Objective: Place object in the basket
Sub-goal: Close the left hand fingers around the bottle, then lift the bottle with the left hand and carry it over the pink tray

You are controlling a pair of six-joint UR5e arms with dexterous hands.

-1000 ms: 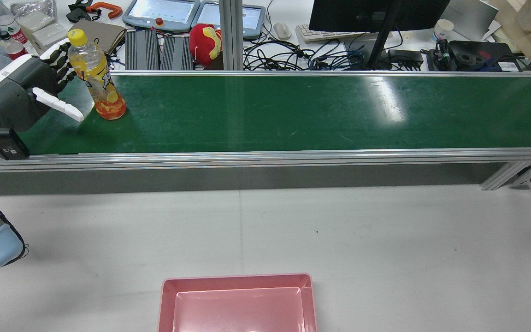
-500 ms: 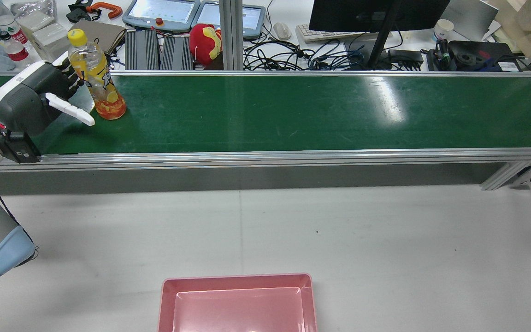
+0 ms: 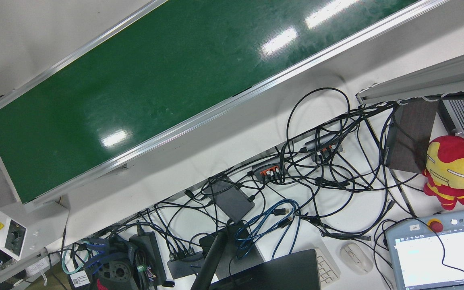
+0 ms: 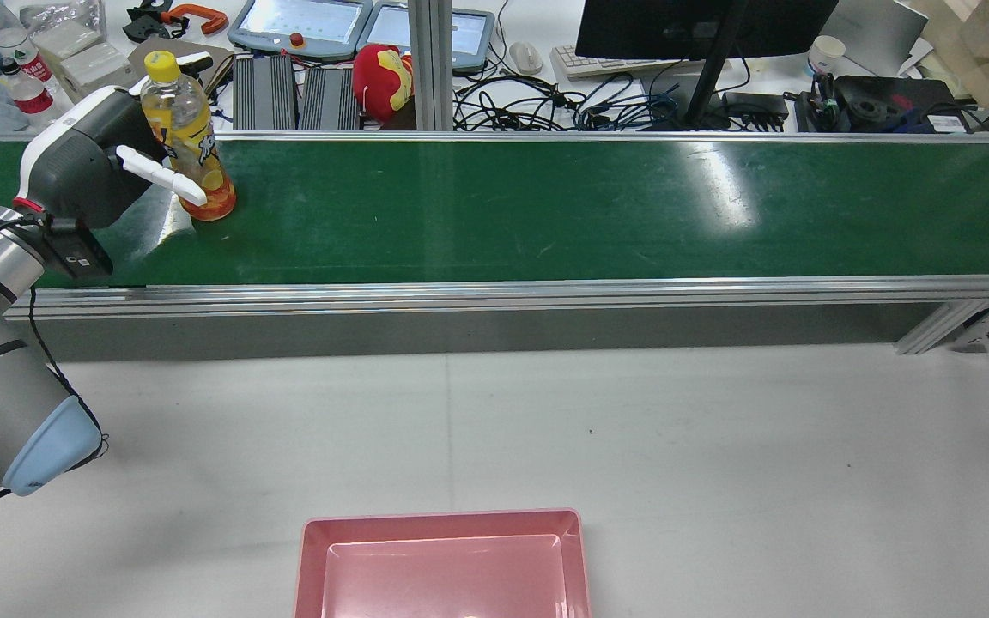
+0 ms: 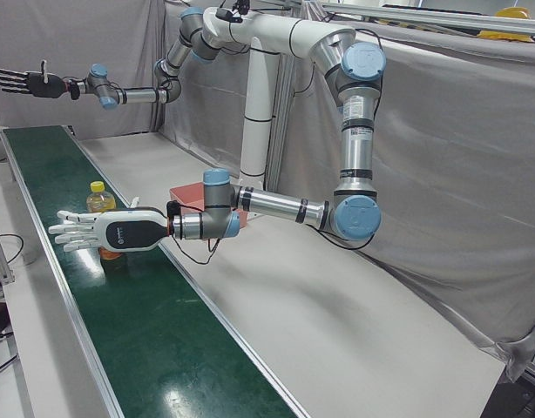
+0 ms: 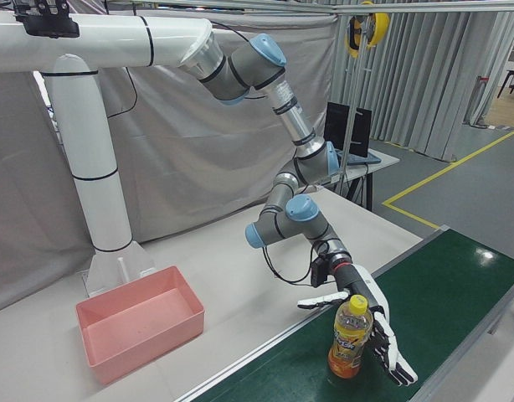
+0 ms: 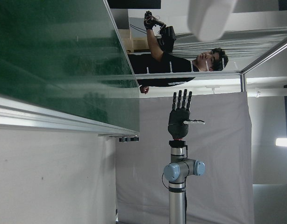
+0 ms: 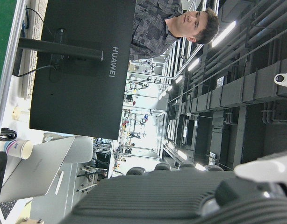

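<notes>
The rear view only catches one arm, on its left side: the left hand (image 4: 87,176) sits right up against the single bottle (image 4: 187,137), which stands upright on the green conveyor belt (image 4: 546,215) near that belt's left end, fingers stretched out flat and not wrapped round it, thumb crossing in front of the lower half. One pink basket (image 4: 443,562) sits well apart from the bottle, on the near side of the belt at the bottom edge. The left-front view adds what the rear one misses: the right hand (image 5: 28,83) held high beyond the far end of the belt, spread wide and holding nothing, plus the left hand (image 5: 98,233) splayed beside the bottle (image 5: 102,226). The right-front view shows the gap best: the fingers (image 6: 391,352) run past the bottle (image 6: 349,337) on its far side, thumb on the near side, so wide open around it, no grip. The front view shows just bare belt (image 3: 135,80) and desk clutter. So: two hands, one bottle, one basket.
</notes>
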